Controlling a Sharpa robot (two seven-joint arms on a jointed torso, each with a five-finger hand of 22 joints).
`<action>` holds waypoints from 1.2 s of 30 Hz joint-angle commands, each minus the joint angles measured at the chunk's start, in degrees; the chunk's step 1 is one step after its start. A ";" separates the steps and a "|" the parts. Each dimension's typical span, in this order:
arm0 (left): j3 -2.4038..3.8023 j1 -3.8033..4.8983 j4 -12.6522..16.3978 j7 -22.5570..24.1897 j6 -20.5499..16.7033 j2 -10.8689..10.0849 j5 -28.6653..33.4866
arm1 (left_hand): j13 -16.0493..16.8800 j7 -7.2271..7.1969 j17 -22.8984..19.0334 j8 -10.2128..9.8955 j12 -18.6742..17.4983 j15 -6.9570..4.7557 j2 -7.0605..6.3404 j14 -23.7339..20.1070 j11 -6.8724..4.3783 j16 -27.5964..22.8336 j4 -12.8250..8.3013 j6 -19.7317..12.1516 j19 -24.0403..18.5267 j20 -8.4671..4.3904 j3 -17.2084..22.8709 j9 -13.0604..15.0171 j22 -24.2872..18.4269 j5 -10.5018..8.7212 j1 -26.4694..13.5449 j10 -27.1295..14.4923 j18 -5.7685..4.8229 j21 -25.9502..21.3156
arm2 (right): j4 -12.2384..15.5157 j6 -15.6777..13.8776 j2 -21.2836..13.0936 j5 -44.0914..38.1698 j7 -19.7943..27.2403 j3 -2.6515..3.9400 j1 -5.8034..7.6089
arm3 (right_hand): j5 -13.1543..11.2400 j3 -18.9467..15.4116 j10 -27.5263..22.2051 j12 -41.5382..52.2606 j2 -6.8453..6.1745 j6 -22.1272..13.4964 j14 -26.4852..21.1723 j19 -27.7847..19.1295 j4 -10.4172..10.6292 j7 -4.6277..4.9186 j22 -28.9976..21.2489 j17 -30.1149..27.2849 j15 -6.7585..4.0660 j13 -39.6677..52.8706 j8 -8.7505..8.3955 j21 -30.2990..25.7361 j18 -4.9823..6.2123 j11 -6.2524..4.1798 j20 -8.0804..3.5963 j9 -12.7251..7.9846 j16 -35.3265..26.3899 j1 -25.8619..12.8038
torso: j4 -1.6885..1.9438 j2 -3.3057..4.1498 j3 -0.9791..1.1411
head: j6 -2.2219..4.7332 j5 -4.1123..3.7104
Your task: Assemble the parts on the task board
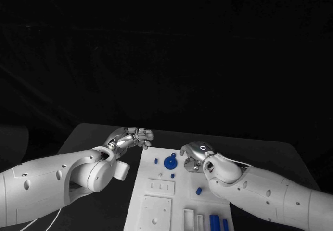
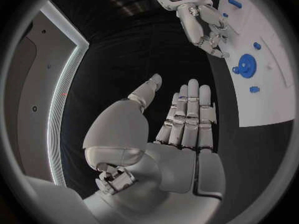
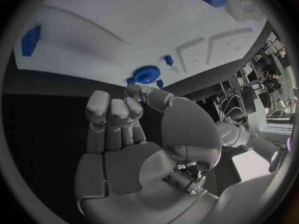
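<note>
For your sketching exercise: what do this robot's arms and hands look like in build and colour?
Both arms are smooth white shells with small dark screw holes and rounded wrist joints. The left robot hand and right robot hand are silver metal with segmented fingers; the right one carries a small ring mark.

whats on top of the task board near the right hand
A blue gear sits on the task board, small blue parts around it. The right hand covers the board's edge beneath it.

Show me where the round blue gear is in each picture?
Head view: the gear sits near the far end of the board, between the two hands.
Left wrist view: the gear lies on the board beyond the left hand, below the right hand.
Right wrist view: the gear sits just past the right hand's fingertips.
Shared landmark: the white board.
</note>
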 commanded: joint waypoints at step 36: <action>-0.04 -1.61 -4.82 1.42 2.34 1.79 -0.14 | 0.20 0.31 0.41 0.06 0.29 0.18 -0.11 0.39 -0.03 -0.62 -0.01 0.35 -0.39 0.07 -0.29 -0.02 -0.07 -0.01 0.03 0.72 0.54 -0.33 | -13.70 0.34 -8.13 33.31 31.21 3.17 -4.59 | -8.60 -26.90 -4.88 -1.12 -3.47 -0.50 -1.25 -2.36 -1.78 2.23 0.74 0.72 1.68 -1.66 -0.29 -1.15 3.35 2.06 -0.65 -0.23 -1.21 0.82 | -3.08 -2.85 3.49 | -2.69 -0.96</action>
